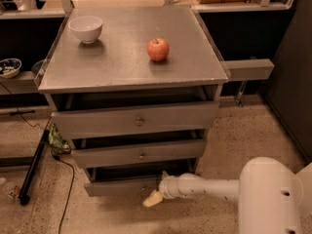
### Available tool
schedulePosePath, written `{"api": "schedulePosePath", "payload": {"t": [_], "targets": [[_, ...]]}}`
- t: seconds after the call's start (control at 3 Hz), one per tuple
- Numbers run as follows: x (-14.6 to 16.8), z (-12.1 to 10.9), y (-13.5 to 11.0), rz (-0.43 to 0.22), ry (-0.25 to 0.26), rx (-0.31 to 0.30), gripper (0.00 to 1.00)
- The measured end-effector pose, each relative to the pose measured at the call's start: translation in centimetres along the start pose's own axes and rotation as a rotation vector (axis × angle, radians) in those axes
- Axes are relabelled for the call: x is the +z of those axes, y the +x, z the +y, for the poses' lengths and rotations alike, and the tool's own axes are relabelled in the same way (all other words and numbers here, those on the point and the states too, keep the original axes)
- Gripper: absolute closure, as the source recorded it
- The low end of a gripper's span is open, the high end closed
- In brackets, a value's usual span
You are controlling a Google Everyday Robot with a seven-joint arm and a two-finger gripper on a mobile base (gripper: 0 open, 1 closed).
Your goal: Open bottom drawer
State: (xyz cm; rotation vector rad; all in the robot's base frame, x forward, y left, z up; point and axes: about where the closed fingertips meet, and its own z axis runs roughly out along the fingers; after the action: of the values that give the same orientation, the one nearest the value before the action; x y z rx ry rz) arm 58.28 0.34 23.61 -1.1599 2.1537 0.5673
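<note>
Low down, jaws by bottom drawer [117,186]

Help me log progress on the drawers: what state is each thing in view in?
bottom drawer: barely out, dark gap above its front.
middle drawer: barely out, dark gap above.
top drawer: barely out, dark gap above.
tool: low, in front of the bottom drawer, near its middle; contact unclear.
bowl: upright on the cabinet top.
apple: whole, resting on the cabinet top.
</note>
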Motion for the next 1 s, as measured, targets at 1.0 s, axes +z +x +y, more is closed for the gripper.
{"api": "schedulePosePath", "payload": {"t": [1.0], "targets": [[0.70,-1.79,-1.13,-0.052,0.057,0.000,0.00]]}}
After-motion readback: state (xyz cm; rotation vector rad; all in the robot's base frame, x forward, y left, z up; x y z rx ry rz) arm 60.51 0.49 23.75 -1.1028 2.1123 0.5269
